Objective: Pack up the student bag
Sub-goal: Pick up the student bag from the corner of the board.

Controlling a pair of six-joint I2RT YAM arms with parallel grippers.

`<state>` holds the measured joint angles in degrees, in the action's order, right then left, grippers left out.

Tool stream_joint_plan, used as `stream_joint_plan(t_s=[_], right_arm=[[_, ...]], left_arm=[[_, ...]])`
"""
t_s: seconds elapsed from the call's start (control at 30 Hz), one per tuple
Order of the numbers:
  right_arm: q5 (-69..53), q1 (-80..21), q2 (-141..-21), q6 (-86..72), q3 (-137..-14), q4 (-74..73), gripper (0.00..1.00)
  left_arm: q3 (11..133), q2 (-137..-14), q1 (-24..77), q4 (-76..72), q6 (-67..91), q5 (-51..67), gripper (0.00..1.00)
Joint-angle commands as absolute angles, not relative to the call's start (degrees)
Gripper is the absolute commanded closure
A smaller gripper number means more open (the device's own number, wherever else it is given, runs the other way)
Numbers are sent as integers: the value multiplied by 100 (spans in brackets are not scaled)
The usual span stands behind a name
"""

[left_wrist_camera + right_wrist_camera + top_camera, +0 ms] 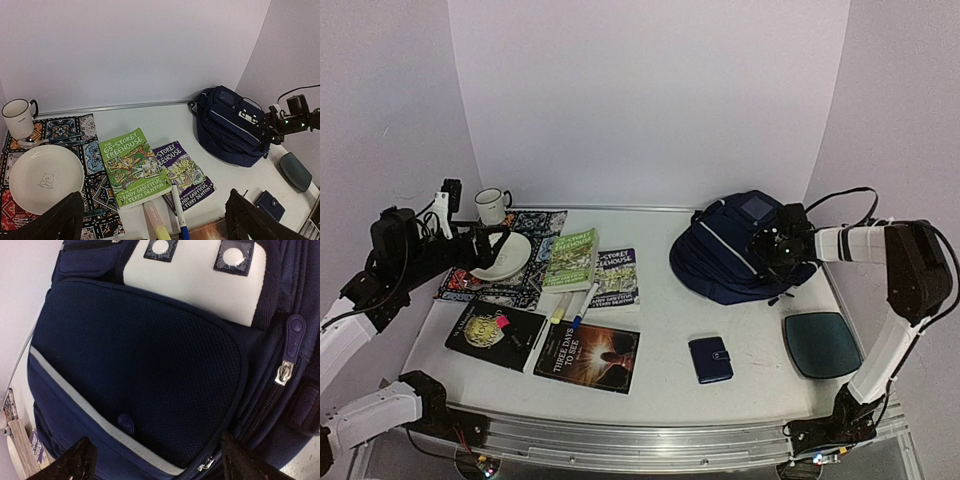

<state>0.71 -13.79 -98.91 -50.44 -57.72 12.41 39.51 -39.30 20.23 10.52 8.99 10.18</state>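
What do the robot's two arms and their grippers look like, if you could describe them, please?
Both arms have white link shells and black joint housings: the left arm and the right arm. A thin black cable loops by the right wrist, and small lights glow at the arm bases. The left gripper and right gripper each have two matte black, wedge-shaped fingers.

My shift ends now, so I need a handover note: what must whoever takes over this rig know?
Left gripper: open, empty, by the white round plate.
Right gripper: open, empty, close over the large navy blue fabric backpack, far right.
Done: nothing visibly packed; the bag's visible zips look shut.
Green paperback book, three other books, two markers and small navy wallet lie on the table.
To do: open bag, load them.
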Motion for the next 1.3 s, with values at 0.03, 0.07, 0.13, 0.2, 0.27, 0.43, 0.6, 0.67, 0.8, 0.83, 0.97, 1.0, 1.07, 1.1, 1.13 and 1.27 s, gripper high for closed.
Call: stream_joint_plan(t_s=[0.03, 0.07, 0.13, 0.2, 0.27, 0.43, 0.6, 0.67, 0.8, 0.83, 0.97, 1.0, 1.07, 1.1, 1.13, 1.27], right_arm=[[282, -1238, -10660, -5212, -6175, 1178, 21], [296, -1195, -10748, -5237, -6182, 1178, 23], [291, -1116, -10883, -5300, -6127, 1183, 25], [250, -1059, -10884, -5357, -6034, 1169, 26], [323, -1030, -10755, -5222, -5953, 1131, 26], [-143, -831, -10855, -4746, -6122, 1145, 28], [-711, -787, -11095, -4700, -6176, 1503, 48], [-964, -789, -11043, -4678, -6148, 1649, 58], [-1502, -783, -10812, -4598, -6174, 1716, 86], [-1563, -783, -10691, -4582, -6159, 1721, 94], [-1828, -783, -10224, -4523, -6203, 1723, 100], [-1941, -783, -10118, -4519, -6257, 1723, 100], [-2121, -782, -9929, -4524, -6384, 1723, 100], [-2199, -788, -9839, -4525, -6451, 1723, 100], [-2267, -786, -9746, -4534, -6522, 1721, 100], [-2567, -787, -9390, -4594, -6777, 1696, 100]], left_arm=[[4200, -4172, 2040, 1024, 925, 1397, 0], [4232, -4232, 2039, 1048, 974, 1426, 0], [4277, -4372, 2040, 1064, 1088, 1533, 0], [4319, -4520, 2039, 1074, 1251, 1661, 0], [4340, -4633, 2041, 1076, 1410, 1738, 0], [4310, -4923, 2041, 1066, 1640, 1897, 1], [4327, -5230, 2047, 950, 1914, 2078, 1], [4295, -5296, 2048, 839, 2112, 2125, 1], [4153, -5353, 2081, 561, 2533, 2138, 1], [4113, -5365, 2095, 477, 2608, 2137, 1], [4037, -5463, 2223, 185, 2886, 2126, 1], [4041, -5506, 2273, 127, 2914, 2105, 1], [4086, -5621, 2420, 51, 2944, 1994, 2], [4118, -5690, 2538, 32, 2952, 1918, 2], [4154, -5762, 2667, 27, 2953, 1821, 2], [4400, -6155, 3242, -150, 2981, 1378, 3]])
